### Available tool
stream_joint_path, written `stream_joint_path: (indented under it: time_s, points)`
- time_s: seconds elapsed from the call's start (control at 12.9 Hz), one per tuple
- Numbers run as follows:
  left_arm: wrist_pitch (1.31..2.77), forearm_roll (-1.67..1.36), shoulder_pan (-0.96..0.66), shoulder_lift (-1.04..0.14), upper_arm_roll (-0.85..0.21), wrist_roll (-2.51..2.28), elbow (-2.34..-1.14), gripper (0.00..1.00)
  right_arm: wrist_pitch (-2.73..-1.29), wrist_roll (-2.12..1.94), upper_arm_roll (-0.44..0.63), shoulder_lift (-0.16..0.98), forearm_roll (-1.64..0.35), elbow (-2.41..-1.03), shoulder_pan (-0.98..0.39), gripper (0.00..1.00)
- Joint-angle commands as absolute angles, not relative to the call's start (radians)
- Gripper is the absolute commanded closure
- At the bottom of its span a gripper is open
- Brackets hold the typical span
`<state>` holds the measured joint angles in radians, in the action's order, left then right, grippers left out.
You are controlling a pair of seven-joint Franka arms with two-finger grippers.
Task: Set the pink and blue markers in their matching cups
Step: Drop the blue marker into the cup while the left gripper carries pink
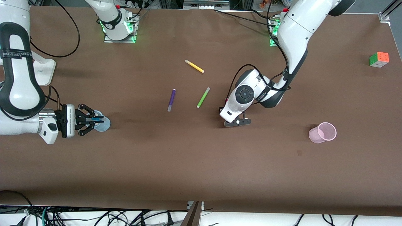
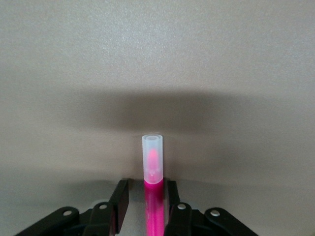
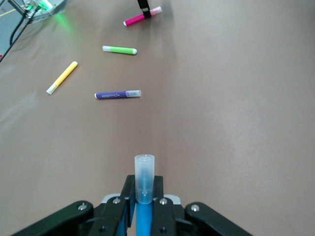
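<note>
My left gripper (image 1: 237, 122) is down at the table near its middle. In the left wrist view the left gripper (image 2: 146, 183) is open round the pink marker (image 2: 153, 201), which lies between the fingers with its pale cap pointing out; one finger is against it, the other stands apart. The pink marker also shows in the right wrist view (image 3: 135, 18). My right gripper (image 1: 94, 121) is shut on the blue marker (image 3: 144, 206) and holds it over the pale blue cup (image 1: 105, 124) at the right arm's end. The pale pink cup (image 1: 323, 132) stands at the left arm's end.
A purple pen (image 1: 171, 99), a lime-green pen (image 1: 203, 97) and a yellow pen (image 1: 194, 66) lie mid-table, farther from the front camera than the left gripper. A colour cube (image 1: 379, 59) sits at the left arm's end.
</note>
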<state>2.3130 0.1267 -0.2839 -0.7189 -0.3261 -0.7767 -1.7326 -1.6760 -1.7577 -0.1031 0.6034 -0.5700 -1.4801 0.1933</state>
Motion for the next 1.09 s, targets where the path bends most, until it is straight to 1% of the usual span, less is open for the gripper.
stream_joint_path:
  time_s: [0.0, 0.08, 0.31, 0.39, 0.47, 0.54, 0.78, 0.93, 1.01]
  points:
    - [2.324, 0.156, -0.288, -0.723, -0.322, -0.807, -1.73, 0.94, -1.634, -1.825, -0.115, 0.61, -0.604, -1.482, 0.23, 0.88]
    - [2.324, 0.156, -0.287, -0.723, -0.322, -0.819, -1.732, 1.0, -1.619, -1.839, -0.115, 0.611, -0.61, -1.482, 0.239, 0.88]
    - [2.319, 0.155, -0.276, -0.716, -0.322, -0.821, -1.73, 1.0, -1.58, -1.907, -0.115, 0.63, -0.641, -1.489, 0.273, 0.88]
    - [2.309, 0.147, -0.262, -0.701, -0.322, -0.822, -1.724, 1.0, -1.578, -1.931, -0.115, 0.64, -0.65, -1.489, 0.282, 0.88]
    - [2.283, 0.141, -0.236, -0.662, -0.327, -0.827, -1.721, 1.0, -1.574, -1.953, -0.115, 0.65, -0.663, -1.489, 0.287, 0.88]
    - [2.199, 0.1, -0.209, -0.617, -0.333, -0.833, -1.703, 1.0, -1.572, -1.962, -0.115, 0.66, -0.672, -1.489, 0.294, 0.88]
    - [1.853, -0.05, -0.166, -0.529, -0.322, -0.844, -1.522, 1.0, -1.571, -1.983, -0.115, 0.672, -0.689, -1.489, 0.298, 0.87]
    - [1.647, -0.07, -0.097, -0.511, -0.331, -0.847, -1.395, 1.0, -1.569, -1.988, -0.115, 0.675, -0.689, -1.489, 0.301, 0.87]
    - [1.57, -0.095, -0.08, -0.511, -0.324, -0.848, -1.331, 1.0, -1.568, -1.997, -0.114, 0.676, -0.689, -1.489, 0.305, 0.87]
